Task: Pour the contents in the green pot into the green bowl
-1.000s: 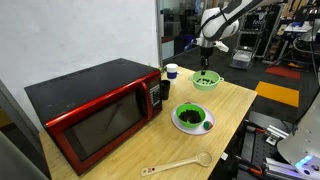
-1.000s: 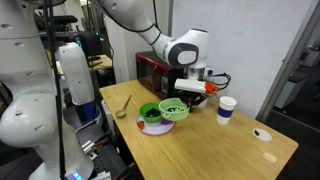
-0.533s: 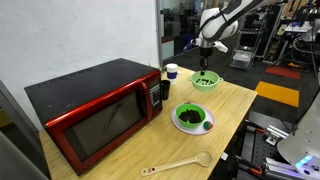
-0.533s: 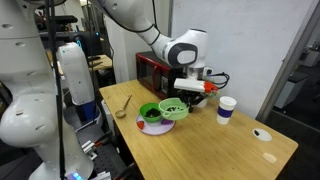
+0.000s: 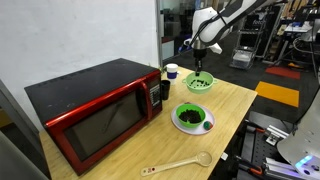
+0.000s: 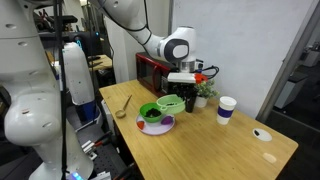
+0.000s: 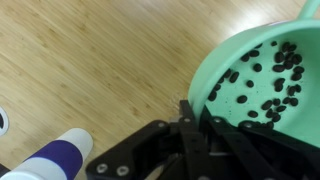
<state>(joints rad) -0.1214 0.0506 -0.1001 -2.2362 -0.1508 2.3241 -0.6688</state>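
The green pot [image 5: 197, 83] is pale lime green and holds several small dark pieces. My gripper [image 5: 200, 72] is shut on its rim and holds it well above the wooden table, beside the green bowl [image 5: 193, 118]. In an exterior view the pot [image 6: 171, 103] hangs right next to the wider green bowl [image 6: 151, 113], which has dark contents inside. In the wrist view the pot [image 7: 270, 60] fills the right side, with my gripper [image 7: 200, 118] pinching its near rim.
A red microwave [image 5: 95, 105] stands on the table's left part and shows behind the arm [image 6: 150, 68]. A white cup with a purple band [image 5: 171, 71] [image 6: 226, 109] [image 7: 60, 160] stands close by. A wooden spoon [image 5: 178, 164] [image 6: 123, 105] lies near the table edge.
My gripper has carried the green pot a little toward the green bowl and the microwave.
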